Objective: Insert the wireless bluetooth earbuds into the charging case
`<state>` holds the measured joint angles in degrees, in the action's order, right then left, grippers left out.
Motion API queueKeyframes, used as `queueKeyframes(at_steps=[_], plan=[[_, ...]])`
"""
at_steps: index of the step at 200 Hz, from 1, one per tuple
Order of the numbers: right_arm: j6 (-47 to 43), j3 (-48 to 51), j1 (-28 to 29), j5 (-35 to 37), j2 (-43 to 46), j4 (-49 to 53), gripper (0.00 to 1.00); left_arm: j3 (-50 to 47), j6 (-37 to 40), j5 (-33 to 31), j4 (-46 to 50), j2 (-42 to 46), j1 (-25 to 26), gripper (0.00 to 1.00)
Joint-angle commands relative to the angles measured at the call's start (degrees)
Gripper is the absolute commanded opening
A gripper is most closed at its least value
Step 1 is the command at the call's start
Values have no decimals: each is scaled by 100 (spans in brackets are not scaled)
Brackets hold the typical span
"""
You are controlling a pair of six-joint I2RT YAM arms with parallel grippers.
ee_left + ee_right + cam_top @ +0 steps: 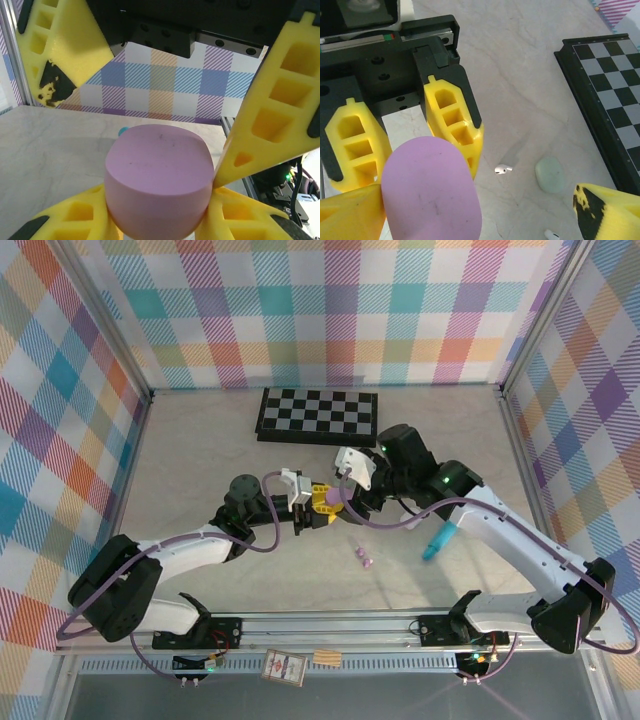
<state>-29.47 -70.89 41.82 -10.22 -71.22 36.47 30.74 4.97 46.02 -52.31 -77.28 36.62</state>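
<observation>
The two arms meet over the middle of the tabletop (200,455), just in front of the folded chessboard (318,415). The left gripper (412,160) pinches a pink-purple charging case (432,192) between its yellow fingers (452,125), one on each side of the rounded shell, holding it off the surface. From the left wrist the case (157,175) looks like a smooth, closed pebble; I can't make out a lid seam.

The right gripper (477,188) faces it with its jaws spread wide. One of its yellow fingertips (350,210) sits right against the case and may be touching it. The other, with a worn black patch (585,200), stands well off to the far side.

On the tabletop below, a white earbud (504,169) lies just beside a pale green pebble-shaped case (550,174). A second white earbud (551,234) lies near them, at the edge of the right wrist view. From above, a pair of pink-purple earbuds (363,558) lies on the tabletop nearer the arm bases, apart from both grippers, with a teal stick-shaped object (437,540) to their right under the right arm. A small tan block (328,655) and a card (283,667) rest on the rail at the near edge.
</observation>
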Motion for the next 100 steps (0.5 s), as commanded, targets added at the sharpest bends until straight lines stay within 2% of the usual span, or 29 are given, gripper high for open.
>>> queueKeyframes(at_steps=[1, 39, 100], plan=[[-44, -127, 1, 283, 53, -311, 94, -16, 154, 274, -41, 145, -6, 29], [163, -139, -43, 663, 137, -420, 92, -16, 127, 290, -68, 180, -6, 29], [431, -91, -122, 406, 525, -556, 92, -21, 127, 303, -60, 216, -6, 29]])
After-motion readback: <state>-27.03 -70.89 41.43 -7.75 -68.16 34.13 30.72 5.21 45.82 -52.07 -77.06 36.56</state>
